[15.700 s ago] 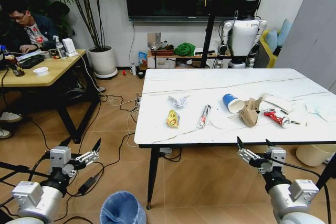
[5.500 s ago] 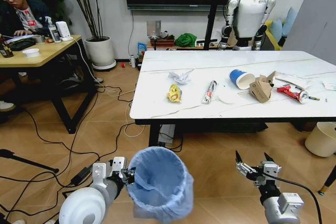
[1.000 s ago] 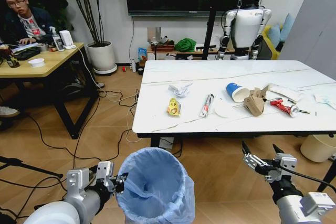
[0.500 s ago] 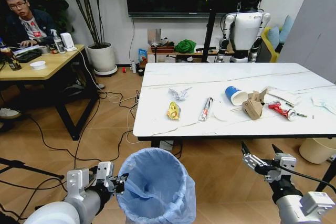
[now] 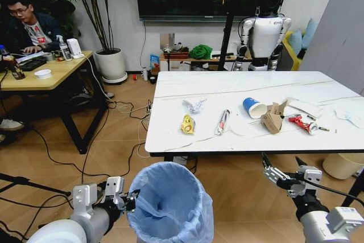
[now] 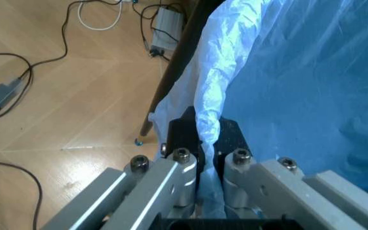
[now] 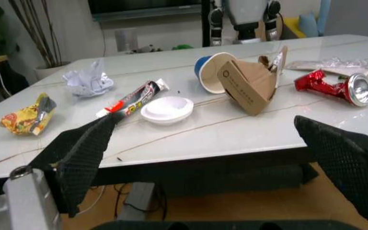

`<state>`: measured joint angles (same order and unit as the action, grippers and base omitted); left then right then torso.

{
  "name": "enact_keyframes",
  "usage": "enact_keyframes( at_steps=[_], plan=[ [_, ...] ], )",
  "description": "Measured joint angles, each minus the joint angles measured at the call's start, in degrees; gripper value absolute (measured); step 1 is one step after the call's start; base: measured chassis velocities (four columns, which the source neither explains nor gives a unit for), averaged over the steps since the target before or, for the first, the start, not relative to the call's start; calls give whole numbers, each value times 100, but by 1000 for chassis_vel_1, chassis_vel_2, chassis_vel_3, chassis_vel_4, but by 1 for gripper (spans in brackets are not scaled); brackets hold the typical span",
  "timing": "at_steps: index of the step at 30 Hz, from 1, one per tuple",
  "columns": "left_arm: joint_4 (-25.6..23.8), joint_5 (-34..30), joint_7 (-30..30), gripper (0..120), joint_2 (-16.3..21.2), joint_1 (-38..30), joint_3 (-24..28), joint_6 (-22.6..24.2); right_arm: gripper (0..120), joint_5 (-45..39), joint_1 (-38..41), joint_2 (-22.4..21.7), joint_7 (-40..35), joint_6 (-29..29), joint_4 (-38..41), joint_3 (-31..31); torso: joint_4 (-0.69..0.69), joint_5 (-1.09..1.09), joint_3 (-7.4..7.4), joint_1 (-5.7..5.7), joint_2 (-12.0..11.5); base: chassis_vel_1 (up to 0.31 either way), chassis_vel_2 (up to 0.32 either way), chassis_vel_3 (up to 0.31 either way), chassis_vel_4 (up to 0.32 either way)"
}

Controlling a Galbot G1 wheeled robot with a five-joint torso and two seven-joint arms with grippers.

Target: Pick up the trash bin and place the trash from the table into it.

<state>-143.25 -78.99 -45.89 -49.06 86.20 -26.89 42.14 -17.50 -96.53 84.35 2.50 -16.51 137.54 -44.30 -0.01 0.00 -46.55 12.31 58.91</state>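
Observation:
The trash bin (image 5: pixel 170 204), lined with a crinkled light-blue bag, hangs low in front of me. My left gripper (image 5: pixel 129 197) is shut on its rim, and the left wrist view shows its fingers (image 6: pixel 187 143) pinching the bag's edge (image 6: pixel 210 110). My right gripper (image 5: pixel 281 166) is open and holds nothing, below the table (image 5: pixel 239 86) edge; its fingers (image 7: pixel 82 153) frame the tabletop. The trash on the table includes a blue cup (image 5: pixel 253 108), a torn cardboard box (image 5: pixel 272 119), a tube (image 5: pixel 220 122), a yellow wrapper (image 5: pixel 187 124), a silver wrapper (image 5: pixel 194 106) and a red crushed can (image 5: pixel 300 123).
A wooden desk (image 5: pixel 45 78) with a seated person stands at the left. Cables (image 5: pixel 114 140) trail over the floor between it and the table. A cream bin (image 5: pixel 341 166) sits under the table's right end. A white humanoid robot (image 5: pixel 264 35) and a black pole (image 5: pixel 227 27) stand behind.
The whole head view has shifted a little and the table edge sits lower in the picture, so the camera moved. The left gripper still holds the bin; the right stays open.

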Motion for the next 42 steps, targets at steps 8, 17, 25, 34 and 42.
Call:
enact_keyframes(
  at_steps=[8,17,25,34,42],
  plan=[
    [0,28,-72,0,99,172,-89,0,100,-627,230,-407,-517,-356,19,4,0,1,-69,87,157,0,0,0,0],
    [185,274,306,0,501,-100,282,0,100,-1339,772,-902,-964,-852,68,-10,-5,-1,-65,89,153,0,0,0,0],
    [212,171,300,0,568,-81,299,0,100,-1971,1689,-1780,-1369,-1107,-645,465,1,1,-55,76,129,0,0,0,0],
    [195,110,296,0,505,-84,282,0,100,-3279,2910,-2720,-2150,-1419,-1258,1178,1,1,-47,67,115,0,0,0,0],
    [176,111,295,0,437,-101,222,0,100,-4545,4190,-3069,-3260,-1905,-2006,2144,1,1,-43,61,104,0,0,0,0]
  ],
)
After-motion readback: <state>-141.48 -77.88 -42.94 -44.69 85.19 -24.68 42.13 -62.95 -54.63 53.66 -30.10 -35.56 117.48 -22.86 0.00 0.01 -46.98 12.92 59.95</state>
